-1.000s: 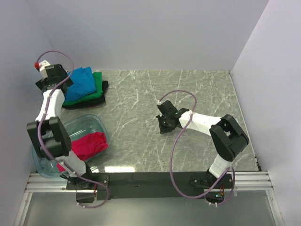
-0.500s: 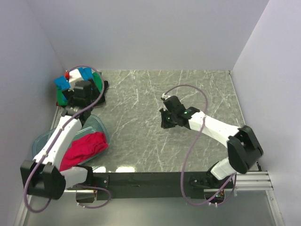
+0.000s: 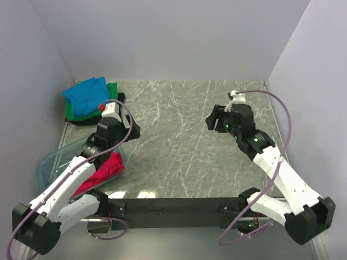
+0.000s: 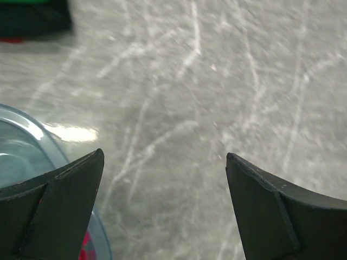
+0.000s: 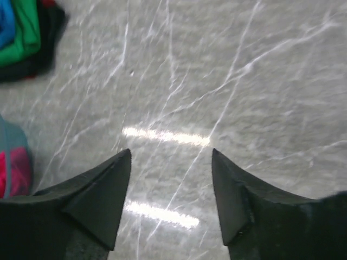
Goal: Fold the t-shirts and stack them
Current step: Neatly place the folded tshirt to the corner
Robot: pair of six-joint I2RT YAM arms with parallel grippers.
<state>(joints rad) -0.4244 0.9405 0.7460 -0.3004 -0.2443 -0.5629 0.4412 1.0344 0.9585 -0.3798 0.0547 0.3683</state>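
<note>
A folded stack lies at the table's back left: the blue t-shirt (image 3: 85,95) on top, the green t-shirt (image 3: 113,90) under it, the black t-shirt (image 3: 120,99) at the bottom. In the right wrist view, blue (image 5: 5,23), green (image 5: 24,28) and black (image 5: 47,33) show at the upper left. The magenta-red t-shirt (image 3: 105,168) lies crumpled in the clear bin (image 3: 50,161). My left gripper (image 3: 129,130) (image 4: 162,162) hangs open over bare table by the bin's far right corner. My right gripper (image 3: 212,118) (image 5: 171,154) is open over the right half, holding nothing.
White walls close in the marble table (image 3: 179,146) at the back and both sides. The bin's rim (image 4: 24,127) lies just left of my left fingers. The arm bases and a black rail (image 3: 173,207) run along the near edge.
My left arm has drawn back from the stack to the bin's far right corner. My right arm has swung toward the back right and its jaws have opened.
</note>
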